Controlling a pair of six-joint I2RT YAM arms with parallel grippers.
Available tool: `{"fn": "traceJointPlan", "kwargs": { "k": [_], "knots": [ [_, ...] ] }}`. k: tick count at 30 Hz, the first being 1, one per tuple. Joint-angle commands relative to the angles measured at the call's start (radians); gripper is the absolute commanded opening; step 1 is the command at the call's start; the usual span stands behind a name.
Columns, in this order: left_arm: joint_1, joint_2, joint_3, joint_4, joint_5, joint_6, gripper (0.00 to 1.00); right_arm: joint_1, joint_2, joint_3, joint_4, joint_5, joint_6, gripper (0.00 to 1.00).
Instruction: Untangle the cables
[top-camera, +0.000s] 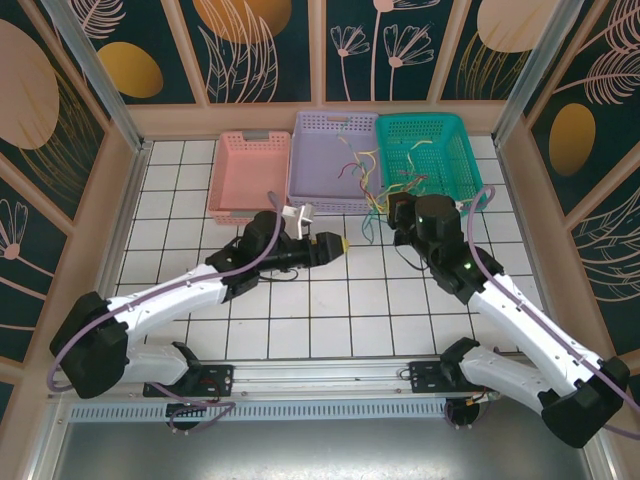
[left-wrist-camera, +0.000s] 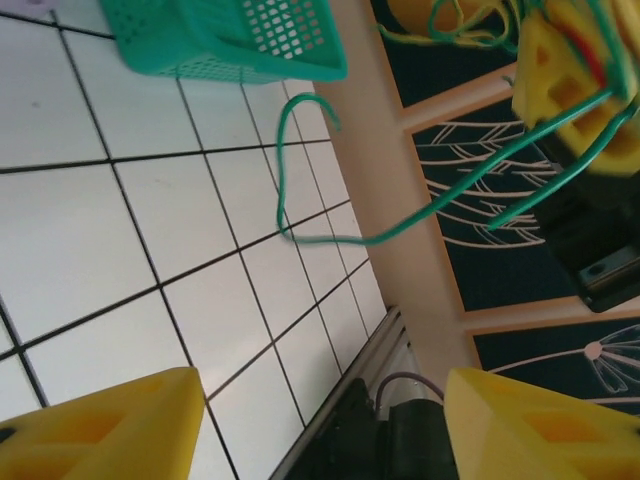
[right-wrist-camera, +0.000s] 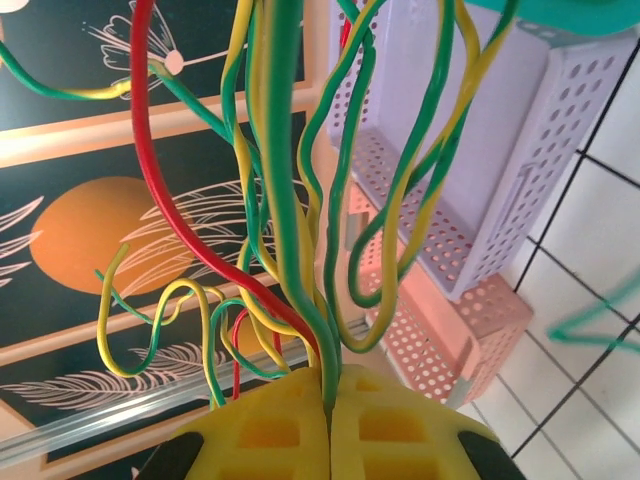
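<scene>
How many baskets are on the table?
3: pink basket on the left, lilac basket in the middle, teal basket on the right, side by side; none seems hidden.

My left arm (top-camera: 170, 295) reaches forward and inward with its wrist laid nearly level, aimed right toward the other arm. The left jaws stand wide apart. Both yellow fingers (left-wrist-camera: 100, 430) sit at the lower corners of the wrist view with nothing between them. My right arm (top-camera: 520, 310) stretches forward and leftward. The right jaws are pressed flat together, pinching the cables (right-wrist-camera: 285, 200) in their seam. From above they are hard to make out, probably pointing away from me.
</scene>
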Motion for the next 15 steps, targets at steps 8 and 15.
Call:
{"fn": "traceJointPlan", "kwargs": {
  "k": [8,15],
  "knots": [
    [-0.068,0.056,0.008,0.254,-0.199,0.366,0.76,0.005,0.036,0.113,-0.059,-0.041,0.052,0.0],
    [-0.086,0.11,0.049,0.248,-0.239,0.468,0.83,0.005,0.034,0.131,-0.063,-0.053,0.077,0.0]
  ]
}}
